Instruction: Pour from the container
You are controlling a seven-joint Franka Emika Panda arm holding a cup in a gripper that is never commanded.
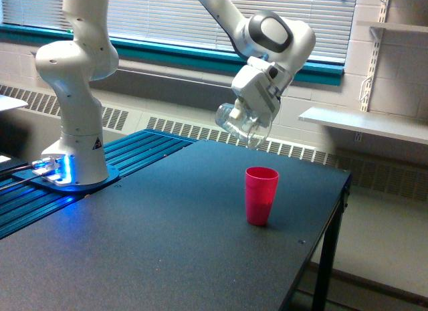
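The container (239, 126) is a small clear cup, see-through enough that the wall vent and window sill behind it show through its body. It hangs in the air, held at its upper side by the robot's fingers (252, 117), and is tipped well over, its mouth angled down toward the exterior view's right and its base up toward the exterior view's left. It sits well above the counter (167, 244), touching nothing below. It is above and slightly to the left of the pink cup (261, 195), clearly apart from that cup's rim. Whether anything remains inside cannot be told.
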